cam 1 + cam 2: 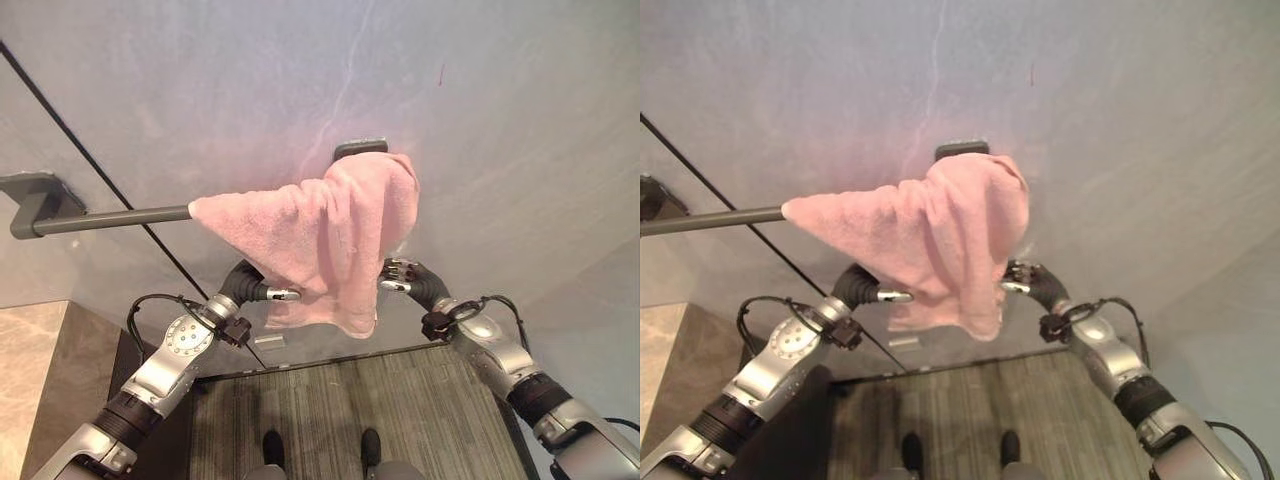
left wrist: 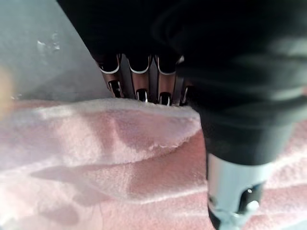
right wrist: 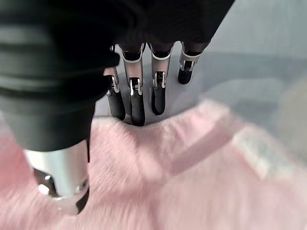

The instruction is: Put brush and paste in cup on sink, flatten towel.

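Note:
A pink towel point(image 1: 330, 230) hangs bunched over the right end of a grey towel bar point(image 1: 110, 218) on the wall, drooping to a point below. My left hand point(image 1: 262, 292) is at the towel's lower left edge. In the left wrist view its fingers point(image 2: 140, 81) slip behind the towel point(image 2: 96, 158) and its thumb point(image 2: 235, 191) lies over the front, not yet pinching the cloth. My right hand point(image 1: 405, 275) is at the towel's right edge. Its fingers point(image 3: 136, 96) are nearly straight with their tips at the cloth's rim point(image 3: 192, 182), and the thumb point(image 3: 60, 177) is in front.
The bar's right bracket point(image 1: 360, 148) shows above the towel. A dark diagonal seam point(image 1: 100, 170) crosses the pale wall behind the bar. A beige stone counter point(image 1: 30, 370) lies at the lower left. Grey striped flooring point(image 1: 350, 410) runs below the wall.

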You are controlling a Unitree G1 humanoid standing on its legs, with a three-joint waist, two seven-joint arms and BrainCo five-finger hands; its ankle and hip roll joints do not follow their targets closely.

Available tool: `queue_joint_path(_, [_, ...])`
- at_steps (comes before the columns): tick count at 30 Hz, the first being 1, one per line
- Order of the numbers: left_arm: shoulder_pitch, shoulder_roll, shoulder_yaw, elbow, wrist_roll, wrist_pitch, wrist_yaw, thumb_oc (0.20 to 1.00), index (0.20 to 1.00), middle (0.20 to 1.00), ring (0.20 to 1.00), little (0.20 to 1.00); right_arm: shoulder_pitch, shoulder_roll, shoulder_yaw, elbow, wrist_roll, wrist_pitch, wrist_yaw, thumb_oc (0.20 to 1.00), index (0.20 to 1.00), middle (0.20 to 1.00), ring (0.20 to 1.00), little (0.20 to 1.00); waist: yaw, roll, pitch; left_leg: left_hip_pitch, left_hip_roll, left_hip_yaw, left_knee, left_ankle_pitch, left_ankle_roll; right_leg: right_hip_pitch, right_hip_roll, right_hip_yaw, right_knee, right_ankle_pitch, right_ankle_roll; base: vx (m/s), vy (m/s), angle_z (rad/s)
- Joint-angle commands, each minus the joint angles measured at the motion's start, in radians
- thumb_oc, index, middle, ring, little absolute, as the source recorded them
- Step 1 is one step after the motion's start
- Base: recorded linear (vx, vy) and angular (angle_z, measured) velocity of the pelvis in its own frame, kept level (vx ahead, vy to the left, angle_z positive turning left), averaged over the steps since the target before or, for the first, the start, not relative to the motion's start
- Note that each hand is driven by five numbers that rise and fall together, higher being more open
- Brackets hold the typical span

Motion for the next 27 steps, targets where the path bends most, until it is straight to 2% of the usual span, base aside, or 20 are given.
queue_joint_path(1, [-0.099, 0.024, 0.011, 0.025, 0.021, -0.047, 0.035, 1.0, 1.0, 1.0, 1.0, 1.0, -0.329, 0.134, -0.034, -0.097, 0.017, -0.099, 0.002, 0.416, 0.416, 0.416, 0.416, 0.416, 0.067, -0.068, -0.056, 0.025, -0.001, -0.042, 0.006, -0.014, -0.022, 0.027, -0.131, 0.007, 0.016, 0.02, 0.125, -0.04, 0.034, 0.01])
queue_joint_path(2, [-0.094, 0.024, 0.013, 0.031, 0.025, -0.044, 0.038, 0.875, 0.875, 0.875, 0.875, 0.875, -0.326, 0.133, -0.044, -0.101, 0.023, -0.1, -0.004, 0.2, 0.2, 0.2, 0.2, 0.2, 0.069, -0.074, -0.056, 0.02, -0.003, -0.044, 0.006, -0.015, -0.021, 0.025, -0.135, 0.004, 0.01, 0.029, 0.128, -0.05, 0.043, 0.01])
queue_joint_path(3, [-0.09, 0.026, 0.016, 0.028, 0.026, -0.042, 0.038, 0.216, 0.216, 0.216, 0.216, 0.216, -0.324, 0.131, -0.051, -0.113, 0.026, -0.101, -0.007, 0.2, 0.2, 0.2, 0.2, 0.2, 0.071, -0.078, -0.055, 0.015, -0.006, -0.045, 0.006, -0.015, -0.02, 0.022, -0.138, 0.003, 0.007, 0.033, 0.13, -0.05, 0.053, 0.02])
queue_joint_path(6, [-0.075, 0.027, 0.025, 0.027, 0.038, -0.04, 0.044, 0.2, 0.2, 0.2, 0.2, 0.2, -0.308, 0.126, -0.069, -0.145, 0.002, -0.107, -0.024, 0.2, 0.2, 0.2, 0.2, 0.2, 0.071, -0.087, -0.052, 0.006, -0.011, -0.046, 0.006, -0.017, -0.016, 0.013, -0.144, 0.007, 0.004, 0.045, 0.136, -0.04, 0.06, 0.09])
queue_joint_path(9, [-0.023, 0.045, 0.076, -0.007, 0.076, -0.039, 0.056, 0.2, 0.2, 0.2, 0.2, 0.2, -0.237, 0.088, -0.143, -0.261, -0.06, -0.122, -0.052, 0.2, 0.2, 0.2, 0.2, 0.2, 0.066, -0.101, -0.045, -0.01, -0.021, -0.045, 0.006, -0.023, -0.008, -0.005, -0.16, 0.009, 0.004, 0.067, 0.149, -0.04, 0.099, 0.17])
queue_joint_path(17, [0.108, 0.093, 0.209, -0.127, 0.101, -0.044, 0.051, 0.2, 0.2, 0.2, 0.2, 0.2, -0.035, 0.08, -0.252, -0.516, -0.055, -0.144, -0.013, 0.2, 0.2, 0.2, 0.2, 0.2, 0.068, -0.125, -0.025, -0.042, -0.052, -0.046, 0.006, -0.028, 0.012, -0.044, -0.197, 0.014, 0.022, 0.115, 0.171, -0.03, 0.089, 0.04])
queue_joint_path(21, [0.119, 0.103, 0.254, -0.203, 0.095, -0.06, 0.058, 0.2, 0.2, 0.2, 0.2, 0.2, -0.004, 0.055, -0.278, -0.635, -0.111, -0.159, -0.008, 0.2, 0.2, 0.2, 0.2, 0.2, 0.069, -0.132, -0.022, -0.054, -0.063, -0.049, 0.006, -0.028, 0.013, -0.05, -0.213, 0.005, 0.028, 0.136, 0.179, -0.03, 0.055, 0.04])
queue_joint_path(24, [0.137, 0.099, 0.291, -0.294, 0.069, -0.078, 0.043, 0.2, 0.2, 0.2, 0.2, 0.2, 0.044, 0.007, -0.32, -0.746, -0.187, -0.17, 0.001, 0.2, 0.2, 0.2, 0.2, 0.2, 0.053, -0.139, -0.036, -0.043, -0.063, -0.04, 0.006, -0.034, 0.015, -0.051, -0.216, 0.008, 0.04, 0.144, 0.183, 0.0, 0.029, 0.1])
queue_joint_path(27, [0.147, 0.085, 0.309, -0.335, 0.043, -0.084, 0.034, 0.2, 0.2, 0.2, 0.2, 0.2, 0.071, -0.006, -0.324, -0.795, -0.19, -0.171, 0.023, 0.2, 0.2, 0.2, 0.2, 0.2, 0.044, -0.144, -0.045, -0.033, -0.059, -0.034, 0.006, -0.038, 0.015, -0.051, -0.213, 0.02, 0.049, 0.141, 0.182, 0.01, 0.0, -0.01])
